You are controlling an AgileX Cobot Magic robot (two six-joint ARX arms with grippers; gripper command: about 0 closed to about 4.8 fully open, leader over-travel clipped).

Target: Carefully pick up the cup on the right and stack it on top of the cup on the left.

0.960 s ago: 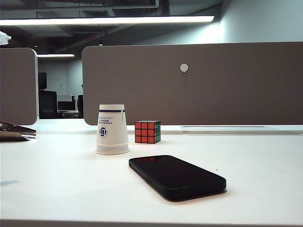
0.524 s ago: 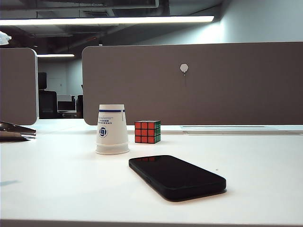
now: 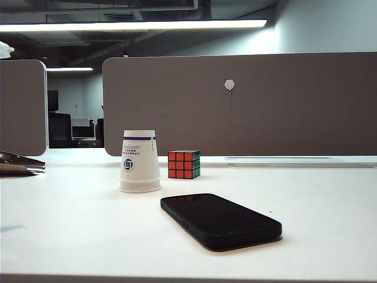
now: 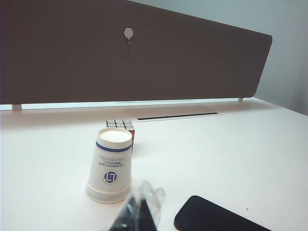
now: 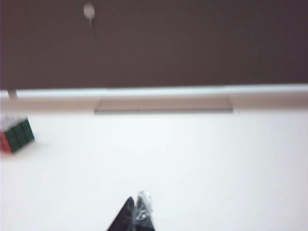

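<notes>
Right gripper [image 5: 137,214] pressed together on nothing, tips meeting in a dark point over bare white table [image 5: 202,159]. Off to one side of it, near the partition, a Rubik's cube [image 5: 15,136]; no cup anywhere ahead of this claw. Left gripper [image 4: 139,211] with tips close together, also gripping nothing, blurred at the frame edge but fully pressed shut. Just beyond its tips, close but apart, the paper cup [image 4: 109,165]; behind the cup, the same cube; to the other side of the tips, a black phone [image 4: 216,219] lying flat.

Judged almost finished. Only one cup shape visible, standing alone, with no second cup to its right; a doubled rim near the base suggests two cups already nested, though not certain. Nothing held, only the left gripper's tips visible from outside.

Cup upside down: mouth on the table, closed base upward, long axis vertical, no tilt.
</notes>
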